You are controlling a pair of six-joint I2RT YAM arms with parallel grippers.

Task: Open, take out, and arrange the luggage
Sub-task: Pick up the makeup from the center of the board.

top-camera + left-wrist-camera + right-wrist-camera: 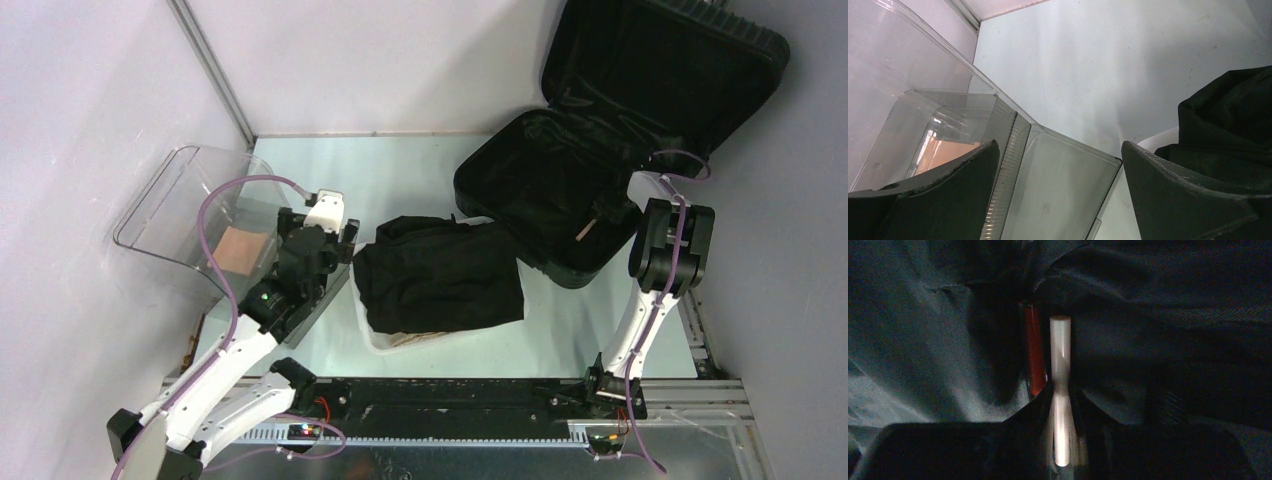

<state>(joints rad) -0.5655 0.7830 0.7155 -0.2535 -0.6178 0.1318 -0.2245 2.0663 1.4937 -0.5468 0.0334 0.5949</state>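
The luggage, a large black hard-shell suitcase, lies open at the back right with its lid raised against the wall. My right gripper reaches down into its lined lower half. In the right wrist view the right gripper is shut on a pale thin stick, which pokes out beyond the fingertips. A red tube lies just left of it on the black lining. My left gripper hovers open over a clear plastic container, with nothing between its fingers.
A black folded garment lies heaped on a white basket in the middle of the table. The clear container holds a tan object. Walls close in at the left, back and right.
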